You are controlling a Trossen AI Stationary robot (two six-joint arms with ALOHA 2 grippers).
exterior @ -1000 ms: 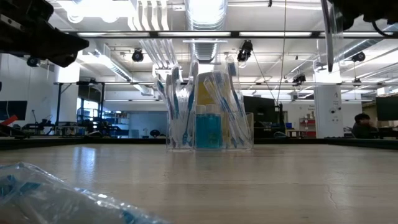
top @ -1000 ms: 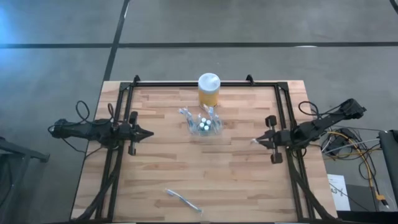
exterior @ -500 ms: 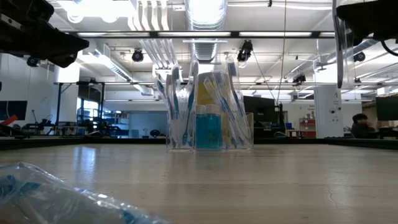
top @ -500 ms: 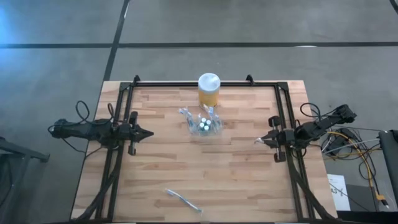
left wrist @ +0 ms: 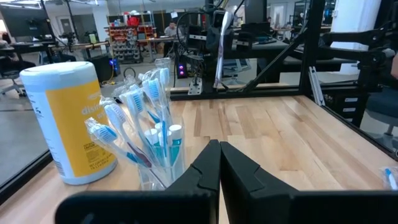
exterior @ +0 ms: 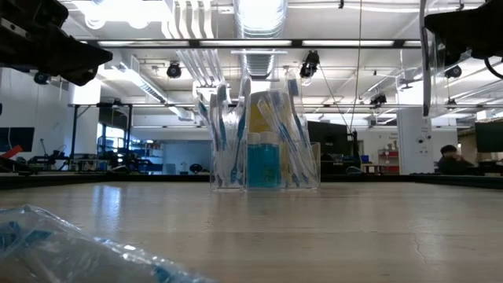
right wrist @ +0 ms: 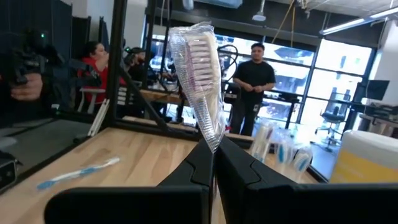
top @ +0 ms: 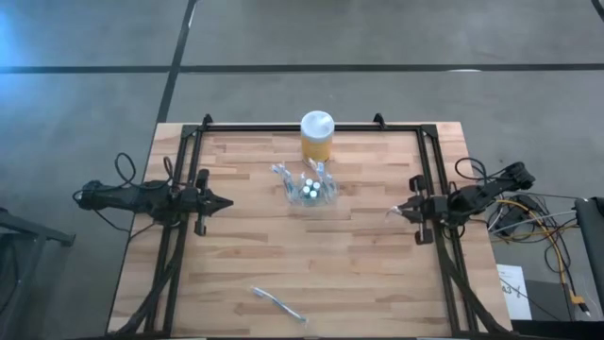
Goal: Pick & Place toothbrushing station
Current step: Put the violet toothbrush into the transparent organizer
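The clear holder point(top: 310, 189) full of blue-and-white toothbrushes stands on its base at the table's middle, with white-capped pieces inside; it also shows in the low view point(exterior: 263, 141) and the left wrist view point(left wrist: 149, 140). My right gripper point(top: 406, 210) hovers by the table's right edge, shut on a wrapped toothbrush point(right wrist: 200, 68). My left gripper point(top: 226, 201) waits shut at the left side, level, touching nothing. One loose wrapped toothbrush point(top: 278, 305) lies flat near the front edge. My right gripper pinches the wrapped toothbrush between its two fingers at the wrapper's narrow part below the bristle head point(right wrist: 212, 144). The fingers come nearly level from the table's right and lie across it. The toothbrush stands roughly upright, head above the fingers, clear of the table point(exterior: 427, 75).
A yellow jar with a white lid point(top: 317, 135) stands just behind the holder. A black frame point(top: 429, 161) borders the wooden tabletop. People are in the room beyond the table point(right wrist: 252, 81). Bare wood lies between the holder and both grippers.
My right gripper has drawn back toward the table's right edge and sunk a little, staying shut on the toothbrush, which has stayed upright and clear of the table.
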